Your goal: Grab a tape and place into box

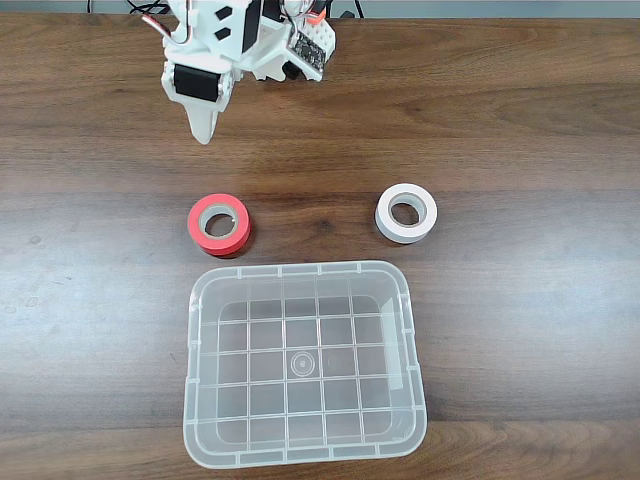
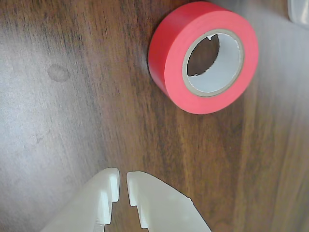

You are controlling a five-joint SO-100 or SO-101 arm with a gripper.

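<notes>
Your red tape (image 1: pixel 219 225) lies flat on the table (image 1: pixel 520 130), just short of the box's (image 1: pixel 304 272) far-left rim in the fixed view; no readable label. Your gripper (image 2: pixel 122 182) hovers apart, jaws nearly together, empty. White roll (image 1: pixel 406 213) sits right.

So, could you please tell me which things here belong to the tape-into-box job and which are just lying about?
Part of the job:
- red tape, flat on the table
- clear box, nothing in it
- claw, nearly shut, holding nothing

Just lying about:
- white tape, right of the red one in the fixed view
</notes>
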